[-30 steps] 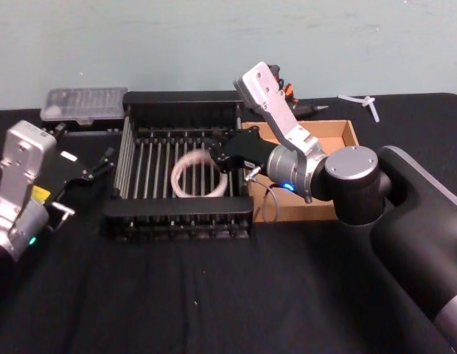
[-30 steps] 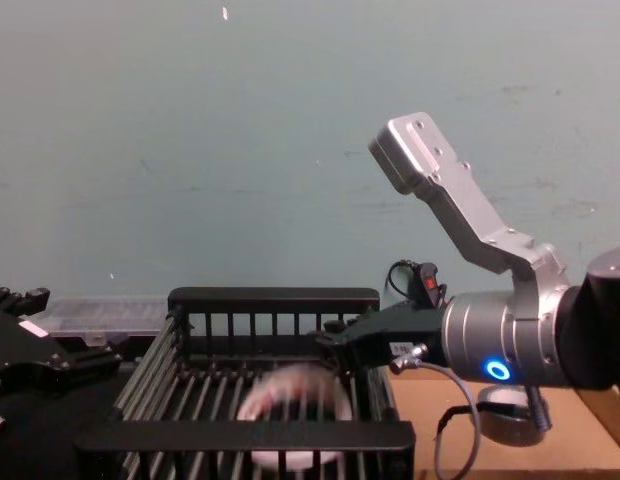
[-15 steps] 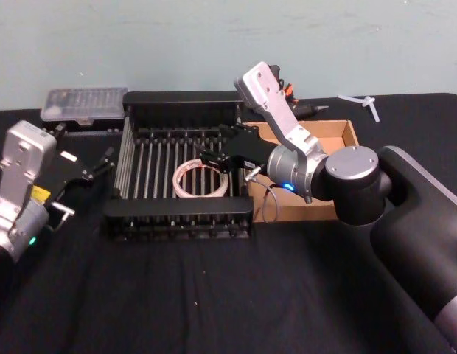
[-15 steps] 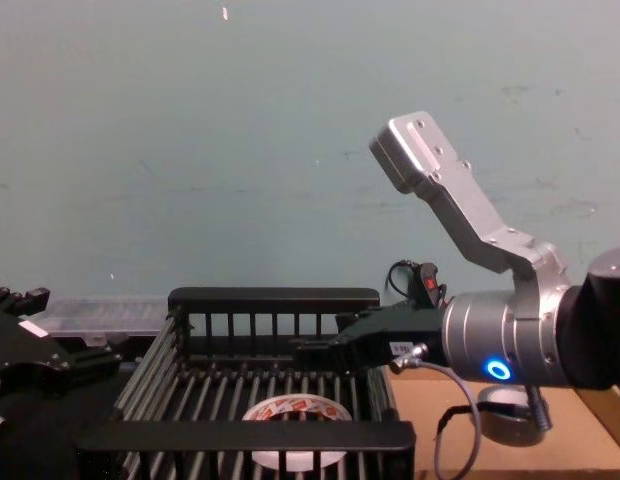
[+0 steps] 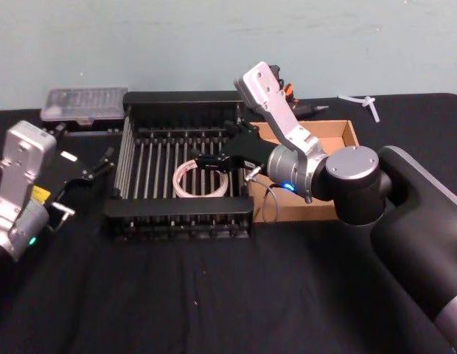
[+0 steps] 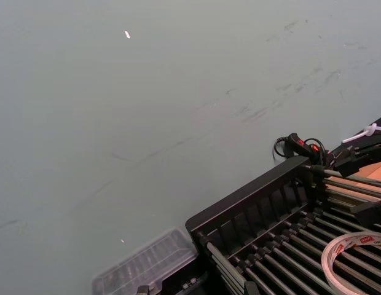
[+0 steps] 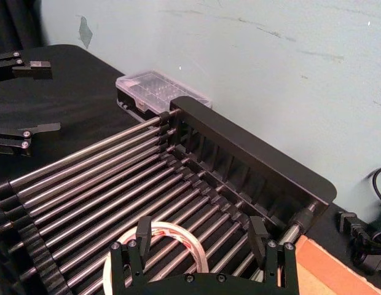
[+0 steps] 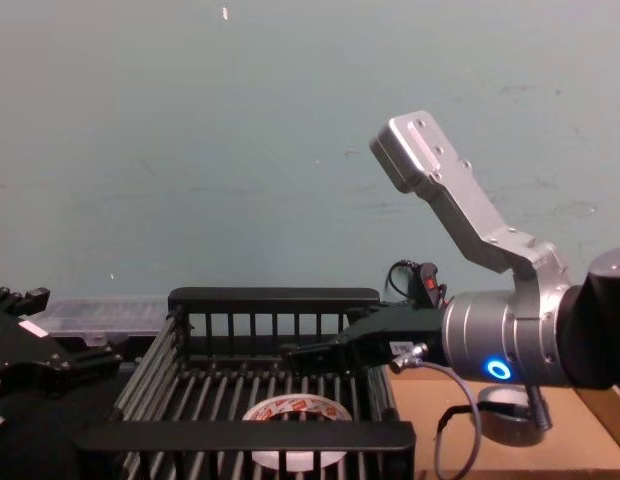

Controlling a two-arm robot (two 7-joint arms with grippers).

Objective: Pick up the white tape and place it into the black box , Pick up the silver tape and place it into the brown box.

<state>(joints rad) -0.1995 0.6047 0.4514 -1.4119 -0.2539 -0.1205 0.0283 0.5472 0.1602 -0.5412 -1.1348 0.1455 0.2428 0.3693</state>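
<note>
The white tape (image 5: 203, 179) (image 7: 178, 233) (image 8: 295, 410) (image 6: 356, 246), with red marks on its inner ring, lies flat on the slatted floor of the black box (image 5: 177, 210) (image 7: 252, 153) (image 8: 245, 435). My right gripper (image 5: 214, 141) (image 7: 201, 228) hovers just above it, open, fingers clear of the roll. In the chest view the dark grey silver tape (image 8: 510, 425) sits in the brown box (image 5: 339, 133) (image 8: 590, 440), beneath my right forearm. Left of the crate, my left gripper (image 5: 96, 168) (image 7: 21, 98) rests open over the black cloth.
A clear plastic case (image 5: 85, 103) (image 7: 163, 89) lies behind the crate's left corner. A black and red cabled device (image 5: 291, 92) (image 8: 425, 285) sits behind the brown box, and a small white piece (image 5: 368, 103) lies far right. Black cloth covers the table front.
The right gripper's fingers spread apart and let go of the white tape, which dropped from a tilted pose and settled flat on the crate floor. The left arm stayed still.
</note>
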